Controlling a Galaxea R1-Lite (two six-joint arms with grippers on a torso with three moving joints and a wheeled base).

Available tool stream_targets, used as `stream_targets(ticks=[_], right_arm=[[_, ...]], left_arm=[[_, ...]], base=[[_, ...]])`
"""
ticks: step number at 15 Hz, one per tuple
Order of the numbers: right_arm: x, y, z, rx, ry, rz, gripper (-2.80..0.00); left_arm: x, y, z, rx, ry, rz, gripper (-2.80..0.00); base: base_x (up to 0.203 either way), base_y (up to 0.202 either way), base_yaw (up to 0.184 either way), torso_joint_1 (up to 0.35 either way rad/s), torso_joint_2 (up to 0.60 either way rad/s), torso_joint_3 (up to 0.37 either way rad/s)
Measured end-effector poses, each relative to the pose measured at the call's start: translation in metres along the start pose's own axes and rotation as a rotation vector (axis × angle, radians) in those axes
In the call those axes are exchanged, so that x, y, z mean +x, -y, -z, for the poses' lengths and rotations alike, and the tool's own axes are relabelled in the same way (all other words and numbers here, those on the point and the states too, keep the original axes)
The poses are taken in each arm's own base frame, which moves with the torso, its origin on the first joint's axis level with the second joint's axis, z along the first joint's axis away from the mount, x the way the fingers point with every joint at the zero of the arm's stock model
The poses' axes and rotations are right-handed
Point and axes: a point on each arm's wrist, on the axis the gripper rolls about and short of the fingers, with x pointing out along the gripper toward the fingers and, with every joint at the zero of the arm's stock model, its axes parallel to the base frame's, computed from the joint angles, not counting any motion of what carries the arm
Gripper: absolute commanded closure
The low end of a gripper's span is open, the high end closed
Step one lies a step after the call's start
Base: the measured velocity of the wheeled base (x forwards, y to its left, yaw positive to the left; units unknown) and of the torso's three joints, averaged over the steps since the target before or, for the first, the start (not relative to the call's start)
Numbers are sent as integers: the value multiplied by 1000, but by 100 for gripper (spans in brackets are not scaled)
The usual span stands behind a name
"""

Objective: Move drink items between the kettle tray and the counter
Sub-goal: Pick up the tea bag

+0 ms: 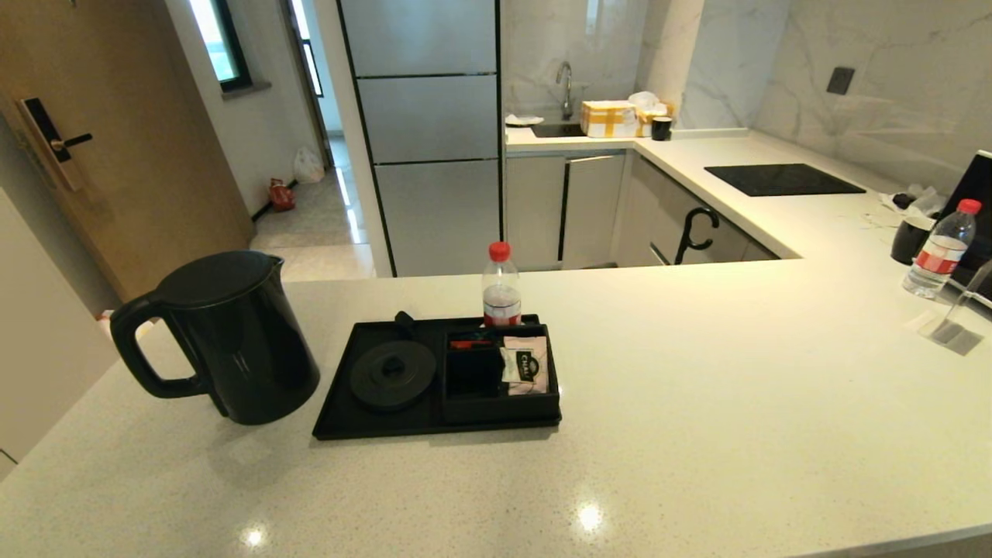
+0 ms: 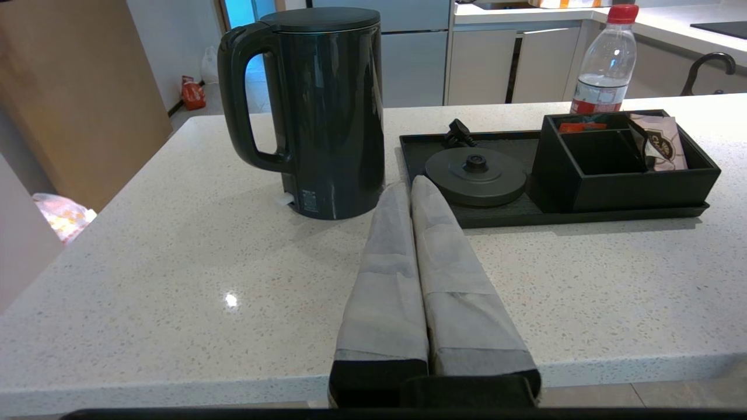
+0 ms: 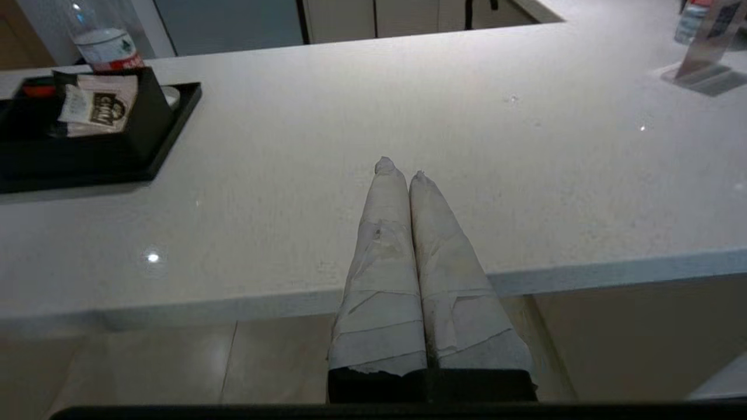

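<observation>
The tall black kettle (image 1: pixel 232 335) (image 2: pixel 318 111) stands upright on the counter (image 1: pixel 697 434), just left of the kettle tray (image 1: pixel 356 422) (image 2: pixel 513 216), its handle pointing left. The tray's round base (image 1: pixel 393 373) (image 2: pixel 475 175) is bare. A pale-pink sachet (image 1: pixel 527 364) (image 2: pixel 662 146) (image 3: pixel 96 105) leans in the right compartment of the tray's boxed section. My left gripper (image 2: pixel 410 184) is shut and empty, over the near counter edge, short of the kettle and tray. My right gripper (image 3: pixel 400 169) is shut and empty, over the counter's near edge to the right of the tray. Neither arm shows in the head view.
A clear red-capped bottle (image 1: pixel 501 287) (image 2: pixel 604 61) stands on the tray, behind the boxed section. Another bottle (image 1: pixel 942 249), a dark cup (image 1: pixel 911 239) and a clear stand (image 1: pixel 957 325) sit at the far right. A black hob (image 1: pixel 783 180) lies on the counter's back arm.
</observation>
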Motion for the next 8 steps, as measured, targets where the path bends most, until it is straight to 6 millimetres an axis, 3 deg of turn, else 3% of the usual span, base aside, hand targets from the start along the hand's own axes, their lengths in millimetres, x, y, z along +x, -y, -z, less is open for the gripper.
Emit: stream_targets(ticks=[3, 8], right_arm=[[-3, -2, -40, 119, -1, -43, 0], [19, -6, -96, 235, -170, -153, 0]], left_arm=[[0, 0, 0, 0, 0, 0, 0], [0, 0, 0, 0, 0, 0, 0]], base=[[0, 0, 0, 0, 0, 0], [0, 0, 0, 0, 0, 0]])
